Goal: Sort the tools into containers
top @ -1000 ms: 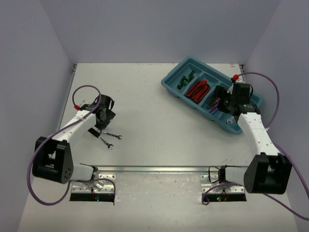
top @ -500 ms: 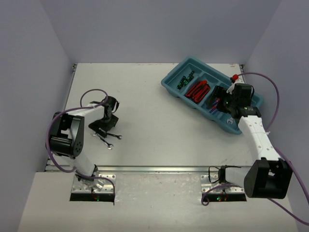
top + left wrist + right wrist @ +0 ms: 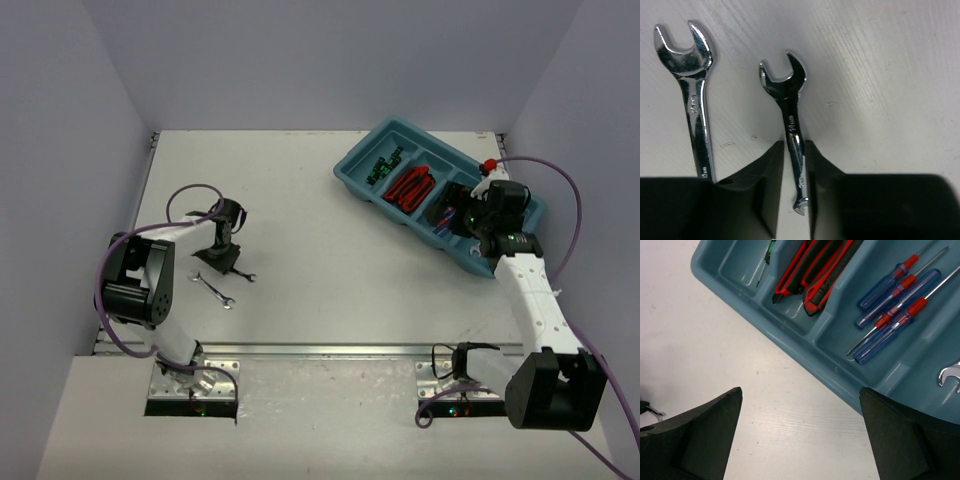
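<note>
Two silver tools lie side by side on the white table (image 3: 320,270), well apart from the teal tray (image 3: 345,178): a larger wrench (image 3: 695,100) and a smaller wrench (image 3: 790,115), both flat, their open ends pointing the same way. The left gripper (image 3: 222,262) stands over them, its fingers (image 3: 772,170) pinched in on the shaft of the smaller wrench, while the larger wrench rests just beside the outer face of one finger. At the far right, the right gripper (image 3: 800,390) hovers above the tray's near wall with its fingers spread wide, holding nothing. Along the tray's compartments sit green-and-black screwdrivers (image 3: 385,165), red-and-black utility knives (image 3: 815,270), blue-and-red screwdrivers (image 3: 895,305) and, in the end compartment, a third wrench (image 3: 950,374).
</note>
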{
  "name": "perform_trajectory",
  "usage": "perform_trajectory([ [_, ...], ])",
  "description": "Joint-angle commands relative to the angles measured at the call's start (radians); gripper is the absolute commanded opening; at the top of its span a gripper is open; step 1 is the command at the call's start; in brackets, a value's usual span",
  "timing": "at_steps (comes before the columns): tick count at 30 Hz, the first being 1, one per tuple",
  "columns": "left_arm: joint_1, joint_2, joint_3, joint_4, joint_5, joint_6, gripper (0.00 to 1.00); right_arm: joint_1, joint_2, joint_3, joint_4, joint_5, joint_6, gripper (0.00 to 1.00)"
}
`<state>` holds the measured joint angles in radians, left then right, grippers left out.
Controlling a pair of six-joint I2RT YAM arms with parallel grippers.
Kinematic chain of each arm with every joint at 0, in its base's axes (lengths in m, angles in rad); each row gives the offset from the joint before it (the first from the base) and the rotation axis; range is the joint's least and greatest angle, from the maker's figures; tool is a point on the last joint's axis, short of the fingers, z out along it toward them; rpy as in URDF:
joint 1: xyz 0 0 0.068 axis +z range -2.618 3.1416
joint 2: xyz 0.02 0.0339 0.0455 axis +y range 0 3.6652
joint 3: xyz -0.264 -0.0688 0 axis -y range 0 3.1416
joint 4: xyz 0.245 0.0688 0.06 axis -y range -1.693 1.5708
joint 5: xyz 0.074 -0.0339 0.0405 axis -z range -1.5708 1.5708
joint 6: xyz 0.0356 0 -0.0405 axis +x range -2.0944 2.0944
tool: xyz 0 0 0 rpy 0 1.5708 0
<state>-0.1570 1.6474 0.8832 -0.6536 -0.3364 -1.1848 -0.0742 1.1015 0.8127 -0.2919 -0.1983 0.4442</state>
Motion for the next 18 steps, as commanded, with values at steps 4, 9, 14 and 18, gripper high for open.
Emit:
perform_trajectory([
  [4,0.01,0.066,-0.082,0.138,0.092,0.027,0.0,0.002,-0.025,-0.021,0.128,-0.227,-0.007,0.99],
  [9,0.003,0.009,-0.159,0.258,0.192,0.079,0.0,0.064,0.057,0.007,0.201,-0.567,-0.004,0.99],
  [14,-0.046,-0.165,-0.267,0.435,0.229,0.15,0.0,0.26,0.089,0.013,0.242,-0.638,0.004,0.99],
  [18,-0.119,-0.249,-0.298,0.509,0.239,0.159,0.0,0.434,0.134,-0.059,0.37,-0.508,0.102,0.98],
])
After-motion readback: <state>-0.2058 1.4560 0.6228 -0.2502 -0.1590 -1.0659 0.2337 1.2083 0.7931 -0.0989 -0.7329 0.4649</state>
